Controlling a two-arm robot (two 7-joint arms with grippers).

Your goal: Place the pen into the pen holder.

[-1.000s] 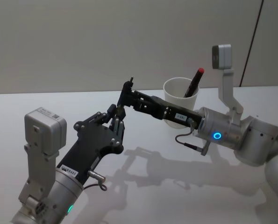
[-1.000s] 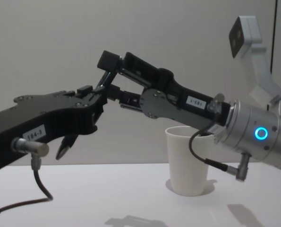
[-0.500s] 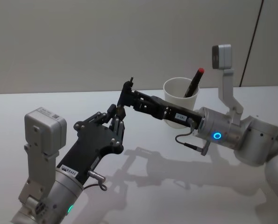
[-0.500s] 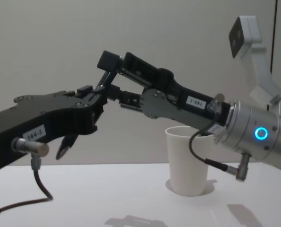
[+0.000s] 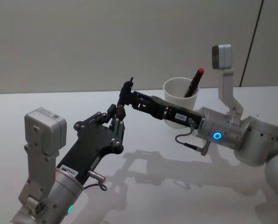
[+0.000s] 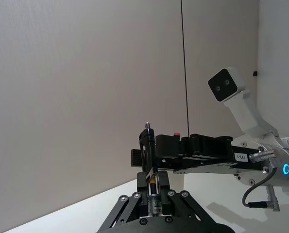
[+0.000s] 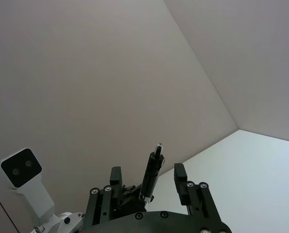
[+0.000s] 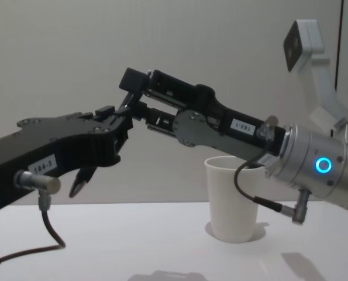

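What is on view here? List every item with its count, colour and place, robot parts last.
table: one, white, under everything.
pen holder: one, a white paper cup, upright on the table's far right part, behind the right arm.
red-capped pen: one, black with a red end, standing tilted inside the pen holder.
held pen: one, black, upright in the air, left of the pen holder.
wall: one, grey-beige, behind the table.
left gripper: one, black, raised at centre-left, shut on the held pen's middle.
right gripper: one, black, reaching in from the right, fingers open on either side of the held pen.
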